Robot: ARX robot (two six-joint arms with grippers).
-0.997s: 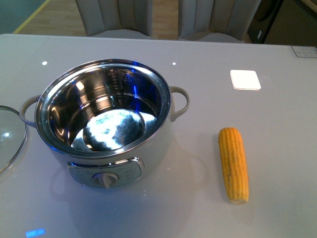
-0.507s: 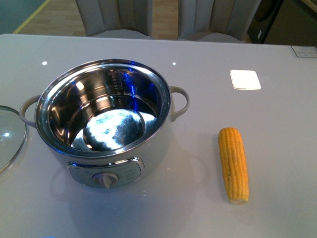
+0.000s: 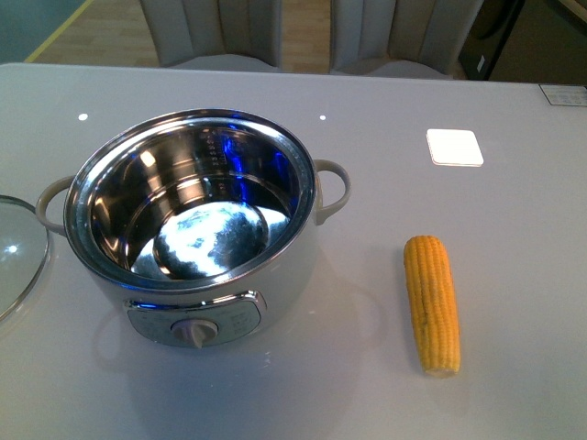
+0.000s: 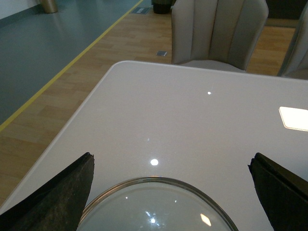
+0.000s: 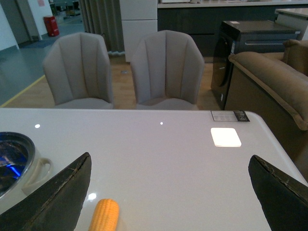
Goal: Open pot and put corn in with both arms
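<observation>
The pot point(image 3: 193, 220) stands open on the grey table, its shiny steel inside bare and its knob facing me. Its rim and one loop handle show as the pot point(image 5: 19, 159) in the right wrist view. The corn point(image 3: 432, 303) lies to the right of it, pointing away from me; its far end shows as the corn point(image 5: 104, 215) in the right wrist view. No arm appears in the front view. My left gripper point(image 4: 173, 192) hangs open above the glass lid point(image 4: 156, 207). My right gripper point(image 5: 168, 192) is open above the table, with the corn's tip near one finger.
The glass lid point(image 3: 16, 252) lies flat at the table's left edge. A white square of reflected light shows at the back right. Two grey chairs point(image 5: 122, 67) stand behind the table, with a sofa point(image 5: 274, 82) off to the right.
</observation>
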